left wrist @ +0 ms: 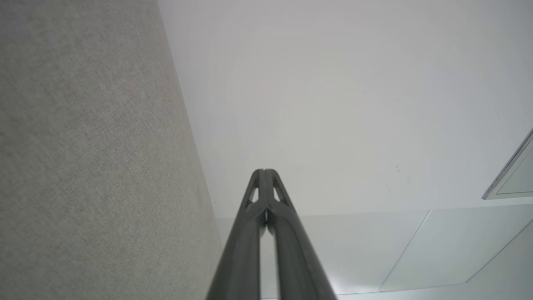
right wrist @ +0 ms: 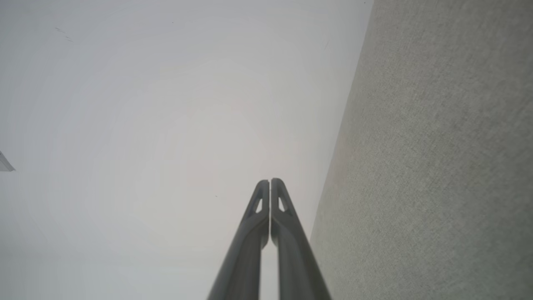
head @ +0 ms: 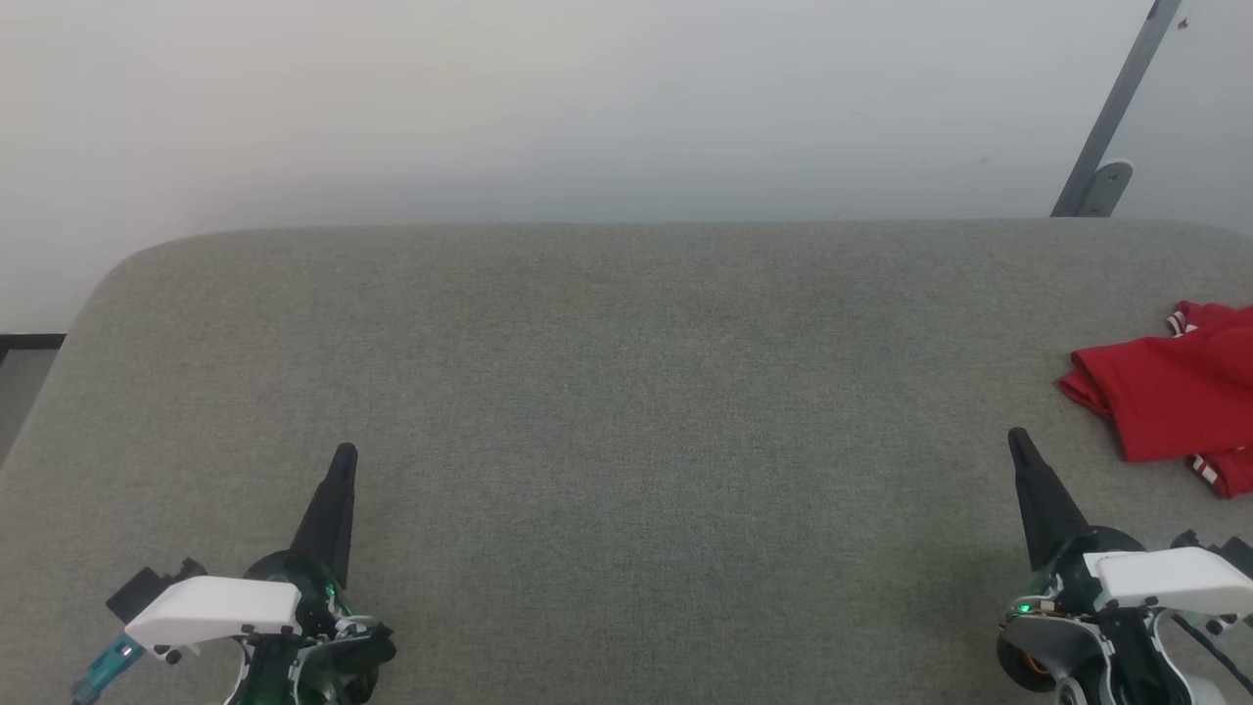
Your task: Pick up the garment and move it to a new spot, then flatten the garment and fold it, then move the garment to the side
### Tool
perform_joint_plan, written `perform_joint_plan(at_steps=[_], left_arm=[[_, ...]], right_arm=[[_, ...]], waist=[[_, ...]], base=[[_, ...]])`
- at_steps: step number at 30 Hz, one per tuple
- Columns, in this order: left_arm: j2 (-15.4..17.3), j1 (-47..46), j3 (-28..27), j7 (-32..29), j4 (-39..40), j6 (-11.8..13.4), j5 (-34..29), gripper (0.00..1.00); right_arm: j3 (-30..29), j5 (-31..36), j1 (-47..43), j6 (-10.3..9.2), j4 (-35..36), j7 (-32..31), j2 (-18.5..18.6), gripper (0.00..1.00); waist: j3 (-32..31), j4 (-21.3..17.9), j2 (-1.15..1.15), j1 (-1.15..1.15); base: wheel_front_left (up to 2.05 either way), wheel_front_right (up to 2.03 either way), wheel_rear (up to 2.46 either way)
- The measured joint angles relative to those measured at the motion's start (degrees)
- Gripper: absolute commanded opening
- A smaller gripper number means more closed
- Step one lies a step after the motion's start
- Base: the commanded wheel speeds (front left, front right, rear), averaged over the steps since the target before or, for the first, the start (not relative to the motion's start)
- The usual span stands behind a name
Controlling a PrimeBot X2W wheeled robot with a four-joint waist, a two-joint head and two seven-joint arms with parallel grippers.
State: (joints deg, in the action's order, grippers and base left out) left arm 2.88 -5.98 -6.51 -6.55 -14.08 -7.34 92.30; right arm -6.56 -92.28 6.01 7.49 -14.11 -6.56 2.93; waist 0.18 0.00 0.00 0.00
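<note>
1. The red garment (head: pixel 1175 392) lies folded on the grey desk (head: pixel 607 392) at the right edge of the frame, its corner pointing left.
2. The frame cuts it off, so its long axis is unclear.
3. The left gripper (head: pixel 345 452) and the right gripper (head: pixel 1016 436) have their fingers together and hold nothing.

A grey fabric-covered bench (head: pixel 626 392) with a rounded far-left corner spans the view. Behind it is a plain pale wall (head: pixel 587 98). Past the far-right corner, a slanted grey metal bar (head: pixel 1116 108) rises.
</note>
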Motion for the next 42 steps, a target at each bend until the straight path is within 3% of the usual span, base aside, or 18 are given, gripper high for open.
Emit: perform_joint_plan(at_steps=[42], left_arm=[[-0.01,0.0,0.0,0.0,0.0,0.0,0.0,0.0]], right_arm=[[-0.02,0.0,0.07,0.0,0.04,0.0,-0.01,0.0]], waist=[[0.0,0.0,0.0,0.0]], base=[[0.0,0.0,0.0]])
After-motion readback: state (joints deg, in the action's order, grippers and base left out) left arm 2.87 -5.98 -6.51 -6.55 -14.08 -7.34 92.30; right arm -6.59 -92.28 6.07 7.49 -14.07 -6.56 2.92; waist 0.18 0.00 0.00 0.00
